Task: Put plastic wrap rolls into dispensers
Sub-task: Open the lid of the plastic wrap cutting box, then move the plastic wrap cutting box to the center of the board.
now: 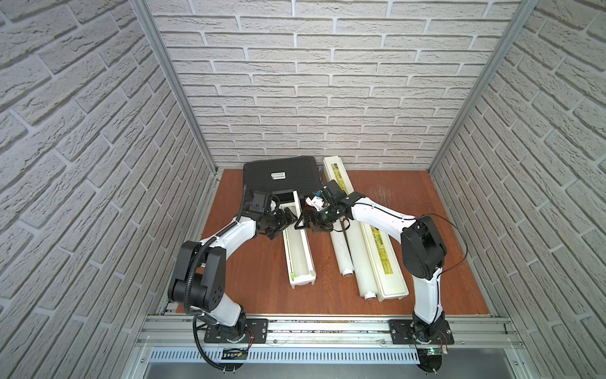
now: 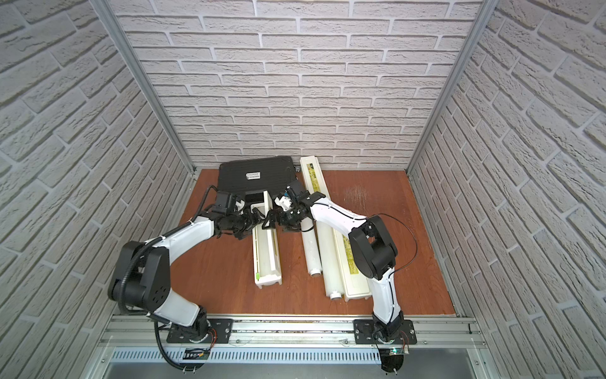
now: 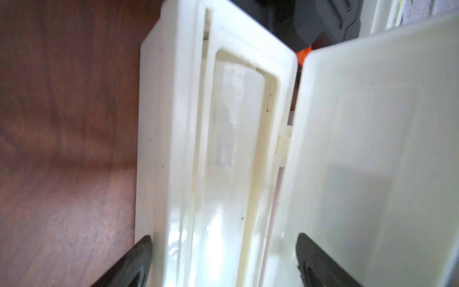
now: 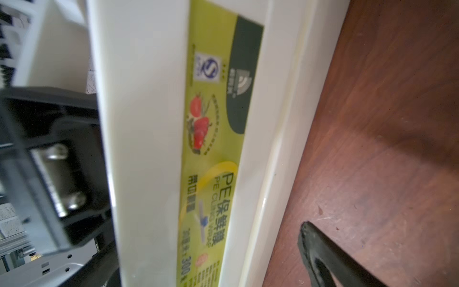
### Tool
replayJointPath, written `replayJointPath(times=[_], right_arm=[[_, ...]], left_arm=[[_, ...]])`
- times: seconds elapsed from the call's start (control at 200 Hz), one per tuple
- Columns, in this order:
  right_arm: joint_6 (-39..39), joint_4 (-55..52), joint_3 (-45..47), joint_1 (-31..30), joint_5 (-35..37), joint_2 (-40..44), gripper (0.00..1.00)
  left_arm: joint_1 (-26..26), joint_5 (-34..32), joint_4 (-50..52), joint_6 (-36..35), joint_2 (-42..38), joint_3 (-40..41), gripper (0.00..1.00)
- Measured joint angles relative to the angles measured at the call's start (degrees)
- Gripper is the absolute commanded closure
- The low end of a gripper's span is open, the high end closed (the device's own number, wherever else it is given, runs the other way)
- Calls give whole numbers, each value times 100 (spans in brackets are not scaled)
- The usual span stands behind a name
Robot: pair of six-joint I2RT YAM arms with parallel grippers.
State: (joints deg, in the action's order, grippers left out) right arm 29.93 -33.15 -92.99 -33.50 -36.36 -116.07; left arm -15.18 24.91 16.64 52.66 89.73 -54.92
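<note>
In a top view your open cream-white plastic dispenser (image 1: pixel 303 279) lies 12-to-6 on the bench (image 1: pixel 249 279), lid (image 1: pixel 296 203) upright on its 3 o'clock edge. The left end effector (image 1: pixel 288 218) is at 9 and the right end effector (image 1: pixel 303 223) at 3, nearer the lid. The left wrist view shows the dispenser's trough empty, fingers (image 3: pixel 141 258) spread wide, gripping nothing. In the right wrist view the jaws stand wide and empty beside the lid's yellow-green label (image 4: pixel 211 149), so closing likely falls to your right arm.
</note>
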Motion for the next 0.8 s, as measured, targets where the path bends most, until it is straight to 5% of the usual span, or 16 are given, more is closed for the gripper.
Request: replayJointPath(times=[0.26, 0.405, 0.52, 0.8], right_arm=[[-402, -96, 695, 199, -223, -24, 6], [-496, -122, 776, 256, -400, -151, 21], [-417, 22, 774, 251, -605, -177, 35], [308, 748, 715, -35, -1032, -485, 42]], left_arm=[[9, -363, 627, -308, -142, -374, 10], [155, -472, 809, -450, -448, -492, 9], [415, -529, 1021, -511, -680, -487, 9], [1279, -599, 1346, -555, -1445, -205, 9]])
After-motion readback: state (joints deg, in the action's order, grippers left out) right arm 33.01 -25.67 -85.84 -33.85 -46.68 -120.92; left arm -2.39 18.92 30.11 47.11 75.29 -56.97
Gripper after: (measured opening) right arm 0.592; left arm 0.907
